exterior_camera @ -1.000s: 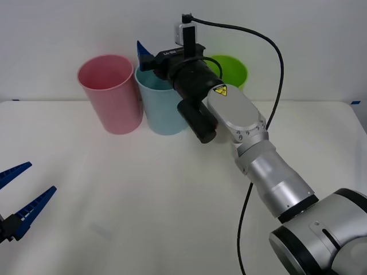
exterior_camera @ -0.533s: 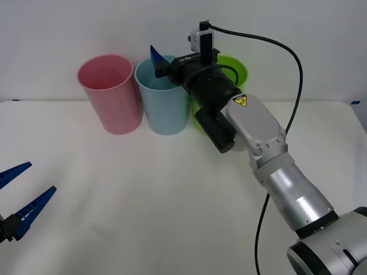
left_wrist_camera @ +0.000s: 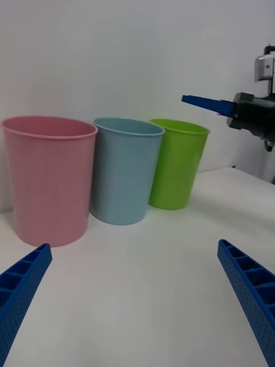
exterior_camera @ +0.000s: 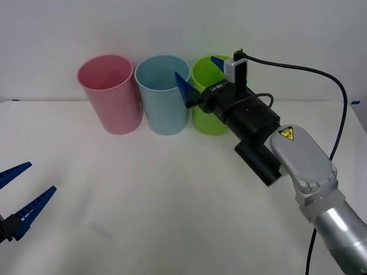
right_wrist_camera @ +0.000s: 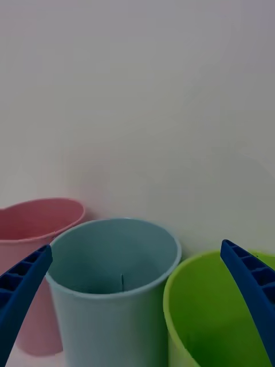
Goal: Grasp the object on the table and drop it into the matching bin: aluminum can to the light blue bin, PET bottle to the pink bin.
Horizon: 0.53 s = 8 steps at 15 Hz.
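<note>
Right gripper [exterior_camera: 199, 74] withdrawn from over light blue bin [exterior_camera: 164, 97] toward 3 o'clock, now before lime green bin [exterior_camera: 209, 109]; fingers spread, empty. Can unseen, judged dropped in bin. Left gripper [exterior_camera: 20, 197] idle at 8 o'clock over table [exterior_camera: 143, 200], fingers apart. Task likely complete.

The right arm reaches from the lower right of the front view up toward the centre, its silver link and black wrist angled left. The right tool [exterior_camera: 199, 75] sits at upper centre, blue fingers spread wide with nothing between them. The left tool [exterior_camera: 17, 197] waits at the lower left edge, fingers likewise apart.
</note>
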Tool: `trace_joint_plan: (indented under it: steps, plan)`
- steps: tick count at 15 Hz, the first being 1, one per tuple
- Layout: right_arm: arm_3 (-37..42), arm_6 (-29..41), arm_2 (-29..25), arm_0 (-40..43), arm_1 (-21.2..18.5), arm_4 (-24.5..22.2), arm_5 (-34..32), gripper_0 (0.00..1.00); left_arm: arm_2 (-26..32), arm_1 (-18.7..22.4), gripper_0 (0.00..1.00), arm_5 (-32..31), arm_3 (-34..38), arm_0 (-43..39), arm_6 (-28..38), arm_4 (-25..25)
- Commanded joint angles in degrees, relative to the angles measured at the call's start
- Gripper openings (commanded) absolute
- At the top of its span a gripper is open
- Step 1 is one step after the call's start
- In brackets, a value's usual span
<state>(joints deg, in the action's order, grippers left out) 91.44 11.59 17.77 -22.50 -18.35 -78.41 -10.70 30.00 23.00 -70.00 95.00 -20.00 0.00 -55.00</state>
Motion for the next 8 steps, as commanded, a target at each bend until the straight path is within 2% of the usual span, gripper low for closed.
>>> trace_joint_plan:
  steps: [1, 3, 5, 8]
  plan:
    - [6.5, -1.0, -0.3, 6.7, -4.9, 3.2, -2.2, 1.00, 0.0, 0.0, 1.00, 0.0, 0.0, 0.0, 0.0, 0.0]
    - [10.0, -1.9, -1.5, 11.2, -7.1, 4.2, -4.1, 1.00, 0.0, 0.0, 1.00, 0.0, 0.0, 0.0, 0.0, 0.0]
    - [11.7, -4.0, -4.8, 15.6, -7.8, 4.6, -8.5, 1.00, 0.0, 0.0, 1.00, 0.0, 0.0, 0.0, 0.0, 0.0]
    - [12.0, -12.2, -10.3, 20.8, -7.8, 7.0, -14.9, 1.00, 0.0, 0.0, 1.00, 0.0, 0.0, 0.0, 0.0, 0.0]
